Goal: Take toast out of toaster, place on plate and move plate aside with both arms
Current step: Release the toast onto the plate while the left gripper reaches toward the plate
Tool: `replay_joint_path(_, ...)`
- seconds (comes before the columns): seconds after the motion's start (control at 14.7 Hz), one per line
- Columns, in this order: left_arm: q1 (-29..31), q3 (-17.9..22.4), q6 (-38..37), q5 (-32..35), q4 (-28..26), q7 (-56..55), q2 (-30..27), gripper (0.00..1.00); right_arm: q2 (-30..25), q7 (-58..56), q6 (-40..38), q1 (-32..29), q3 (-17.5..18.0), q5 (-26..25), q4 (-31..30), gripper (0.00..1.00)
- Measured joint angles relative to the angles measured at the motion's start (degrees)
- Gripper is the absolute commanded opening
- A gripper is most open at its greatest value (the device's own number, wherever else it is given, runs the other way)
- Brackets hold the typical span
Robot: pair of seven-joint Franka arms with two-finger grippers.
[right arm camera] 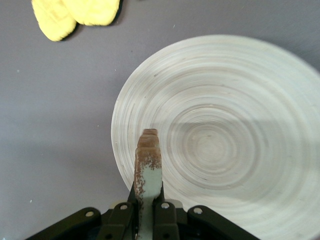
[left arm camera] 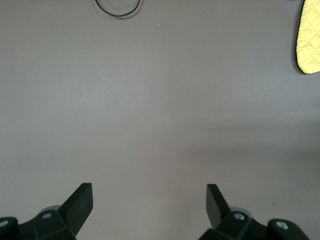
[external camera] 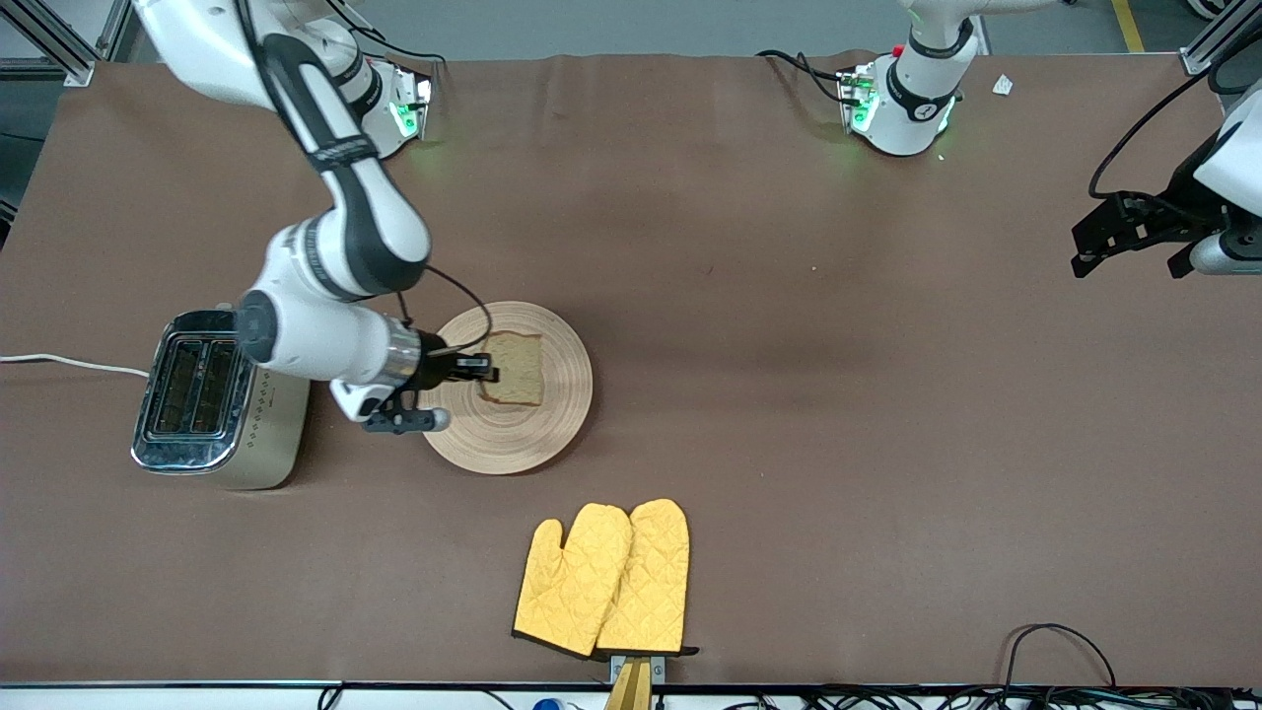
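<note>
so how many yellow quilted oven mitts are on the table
2: the yellow quilted oven mitts lie side by side, overlapping, nearer the front camera than the round beige wooden plate.

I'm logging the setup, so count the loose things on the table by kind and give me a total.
Toast, held in the right hand over the plate: 1
Plate: 1
Toaster: 1
Yellow oven mitts: 2
Total: 5
</note>
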Motion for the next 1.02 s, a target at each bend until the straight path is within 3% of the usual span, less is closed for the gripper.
replay_joint_path(0.2, 0.01, 0.0, -0.03, 0.0, 0.0, 0.0, 0.01, 1.0, 2.81, -4.6, 1.47, -1.12, -1.26, -0.14, -0.82, 0.0)
replay_joint_path(0.27, 0.02, 0.0, -0.07, 0.0, -0.01, 0.0, 0.07, 1.0, 3.19, -8.53, 1.17, -2.85, -1.74, -0.14, -1.72, 0.09)
replay_joint_path(0.41, 0.01, 0.0, -0.24, 0.0, -0.04, 0.0, 0.58, 1.0, 3.3, -14.31, -0.59, -7.21, -2.24, -0.14, -3.91, 0.82)
replay_joint_path(0.48, -0.01, 0.0, -0.47, 0.0, -0.05, 0.04, 1.07, 1.0, 3.29, -15.73, -1.86, -8.66, -2.66, -0.29, -4.39, 1.0)
replay_joint_path(0.68, -0.35, -0.16, -3.13, -4.06, -0.27, 0.24, 3.65, 1.0, 2.66, -16.3, -2.93, -9.05, -3.34, -2.74, -4.42, 1.0)
replay_joint_path(0.88, -0.46, -0.19, -2.98, -19.31, -1.86, -0.5, 9.35, 1.0, 0.41, -11.97, -4.85, -7.91, -3.26, -5.72, -3.61, 1.0)
replay_joint_path(1.02, -1.46, -0.28, 0.71, -27.6, -2.24, -1.71, 14.86, 1.0, -2.89, -6.71, -10.46, -7.91, -3.56, -12.77, -0.82, 1.0)
